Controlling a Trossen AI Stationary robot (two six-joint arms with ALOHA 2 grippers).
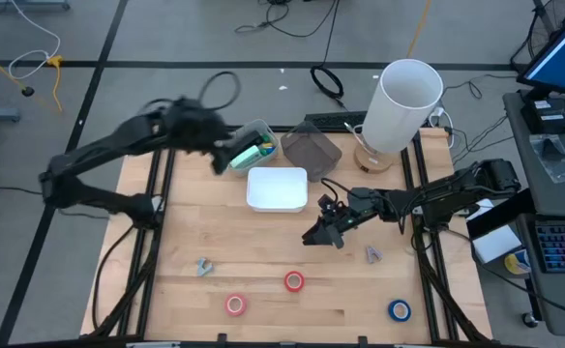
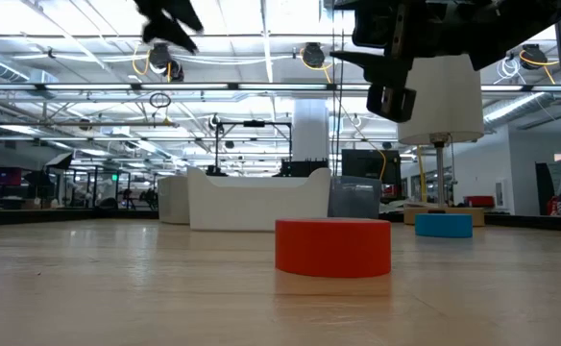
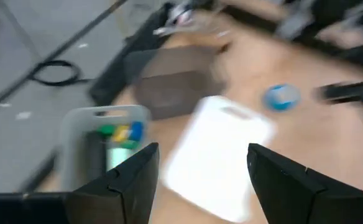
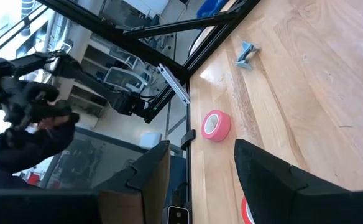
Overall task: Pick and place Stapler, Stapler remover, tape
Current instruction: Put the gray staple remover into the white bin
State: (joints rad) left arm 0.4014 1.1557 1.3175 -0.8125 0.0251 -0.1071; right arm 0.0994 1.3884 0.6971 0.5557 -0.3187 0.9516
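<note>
Three tape rolls lie flat near the table's front edge: pink (image 1: 235, 305), red (image 1: 294, 281) and blue (image 1: 400, 309). Two small grey stapler removers rest on the wood, one at front left (image 1: 203, 266), one at right (image 1: 372, 254). No stapler shows plainly. My left gripper (image 3: 203, 168) hangs open and high over the far left, by a light grey bin (image 1: 253, 147) that holds green, yellow and blue things. My right gripper (image 1: 321, 232) hovers open above the table's middle, nothing between its fingers (image 4: 275, 186); past them lie the pink tape (image 4: 216, 125) and a stapler remover (image 4: 247, 55).
A white tray (image 1: 277, 188) stands mid-table with a dark translucent bin (image 1: 312, 150) behind it. A tall white cylinder (image 1: 403, 101) on a wooden base is at the far right. Black frame rails run along both table sides. Bare wood lies between the tray and the tapes.
</note>
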